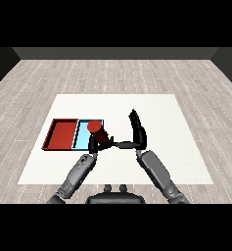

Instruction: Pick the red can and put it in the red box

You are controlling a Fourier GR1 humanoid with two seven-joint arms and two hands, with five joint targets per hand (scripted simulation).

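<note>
- The red can (98,131) is held by the left hand (94,143), fingers curled round it, over the light blue tray (82,135)
- The red tray (61,134) lies just beside, on the white table (176,147)
- The right hand (136,128) is kept open, fingers straight

Red can (99,131), lighter on its top face. Red tray (61,134) with dark rim; light blue tray (83,133) beside it, likewise dark-rimmed. White table (161,112), plain. Floor (112,73) of pale grey-brown planks with visible seams. Dark grey back wall (112,53). Black left hand (94,143) and right hand (136,128), each on a grey forearm.
</note>
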